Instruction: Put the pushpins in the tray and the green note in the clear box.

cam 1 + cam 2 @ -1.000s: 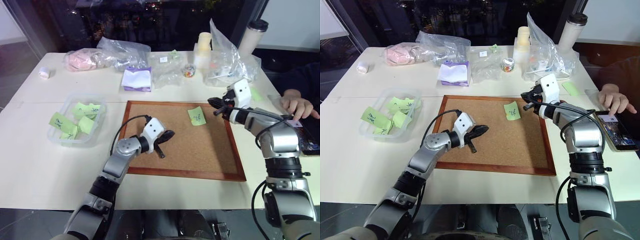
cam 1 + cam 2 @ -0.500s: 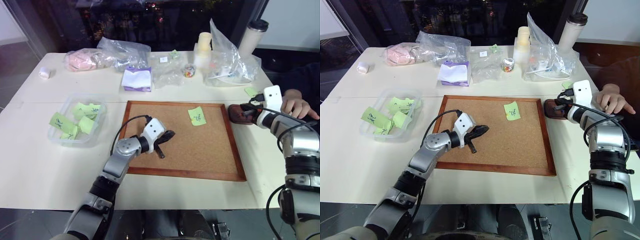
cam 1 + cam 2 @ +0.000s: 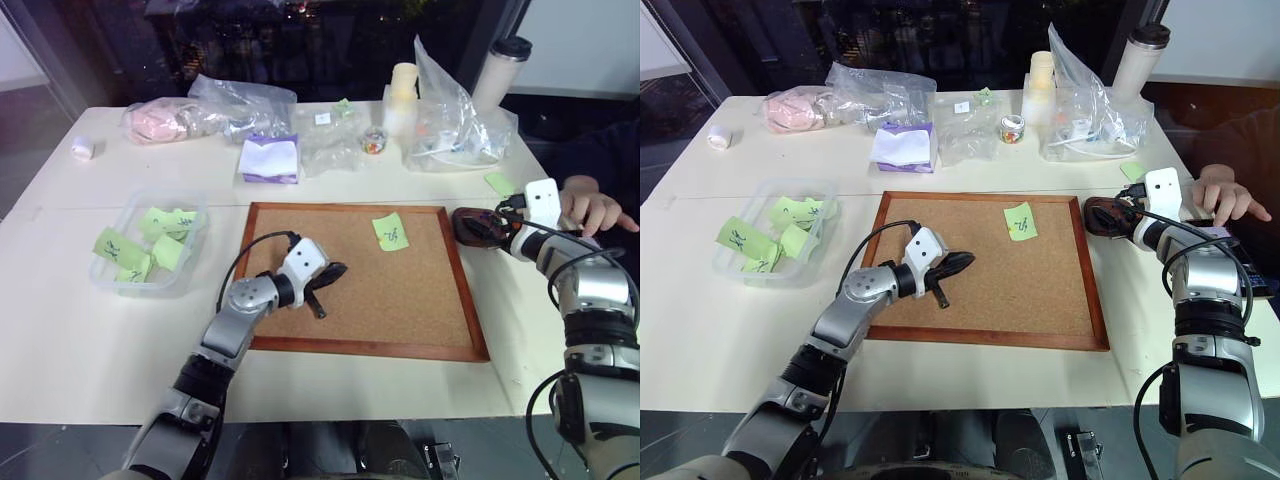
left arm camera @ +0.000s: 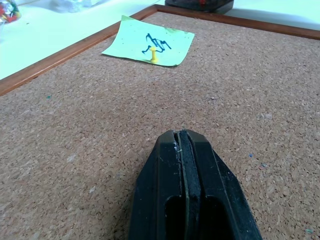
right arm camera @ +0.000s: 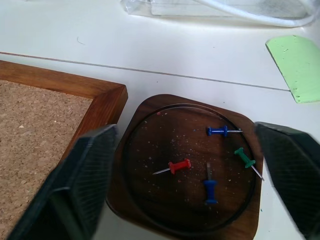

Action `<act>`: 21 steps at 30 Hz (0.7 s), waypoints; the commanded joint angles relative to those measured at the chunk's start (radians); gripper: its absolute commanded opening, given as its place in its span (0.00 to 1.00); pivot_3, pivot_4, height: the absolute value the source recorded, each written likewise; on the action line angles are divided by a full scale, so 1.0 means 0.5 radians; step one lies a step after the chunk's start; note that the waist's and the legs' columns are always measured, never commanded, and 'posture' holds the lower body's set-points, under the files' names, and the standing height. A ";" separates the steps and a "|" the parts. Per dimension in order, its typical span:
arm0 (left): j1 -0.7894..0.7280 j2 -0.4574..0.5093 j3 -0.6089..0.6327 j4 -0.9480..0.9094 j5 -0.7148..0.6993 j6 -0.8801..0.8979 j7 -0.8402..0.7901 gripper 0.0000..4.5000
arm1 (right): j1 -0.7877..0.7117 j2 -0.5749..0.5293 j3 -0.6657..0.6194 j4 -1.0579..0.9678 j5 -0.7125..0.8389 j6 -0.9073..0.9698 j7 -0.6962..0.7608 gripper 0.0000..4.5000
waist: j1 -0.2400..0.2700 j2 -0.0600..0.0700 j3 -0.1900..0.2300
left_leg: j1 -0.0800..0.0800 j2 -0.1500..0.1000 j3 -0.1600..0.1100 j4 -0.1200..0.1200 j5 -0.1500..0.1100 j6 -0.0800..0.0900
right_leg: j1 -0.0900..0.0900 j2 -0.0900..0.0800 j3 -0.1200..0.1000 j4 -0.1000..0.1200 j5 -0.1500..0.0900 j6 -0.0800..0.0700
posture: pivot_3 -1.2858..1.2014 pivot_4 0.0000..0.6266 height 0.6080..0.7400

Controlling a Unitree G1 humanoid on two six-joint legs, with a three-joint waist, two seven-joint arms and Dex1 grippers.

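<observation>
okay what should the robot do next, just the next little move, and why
Probably pull the open right pincer back from the tray and swing it toward the green note. Four pushpins already lie in the tray, while a yellow pin stands in the note on the cork board.

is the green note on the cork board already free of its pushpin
No, the left wrist view shows a yellow pushpin standing upright in the green note, which lies on the cork board.
</observation>
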 commanded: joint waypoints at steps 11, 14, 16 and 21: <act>0.065 0.025 -0.026 0.143 0.050 0.066 0.010 0.00 | 0.208 0.204 0.170 -1.029 0.277 0.348 0.208 1.00 | 0.004 0.002 -0.001 | 0.000 0.001 -0.001 0.000 0.000 0.000 | 0.000 0.000 0.000 0.000 0.000 0.000 | 0.52 0.24 1.00; 0.060 0.025 -0.022 0.147 0.050 0.066 0.014 0.00 | 0.229 0.301 0.245 -1.146 0.273 0.411 0.153 0.81 | 0.003 0.002 -0.001 | 0.000 0.005 -0.001 0.000 0.000 0.000 | 0.000 0.000 0.000 0.000 0.000 0.000 | 0.52 0.24 1.00; 0.060 0.023 -0.021 0.144 0.050 0.068 0.019 0.00 | 0.236 0.340 0.306 -1.140 0.227 0.406 0.130 0.58 | 0.005 0.001 -0.001 | 0.000 0.005 -0.001 0.000 0.000 0.000 | 0.000 0.000 -0.001 0.000 0.000 0.000 | 0.52 0.24 1.00; 0.061 0.019 -0.023 0.140 0.053 0.070 0.027 0.00 | 0.241 0.392 0.403 -1.046 0.165 0.329 0.129 0.58 | 0.006 0.001 -0.001 | -0.001 0.001 -0.001 0.000 0.000 0.000 | 0.000 0.000 -0.001 -0.001 0.000 0.000 | 0.52 0.24 1.00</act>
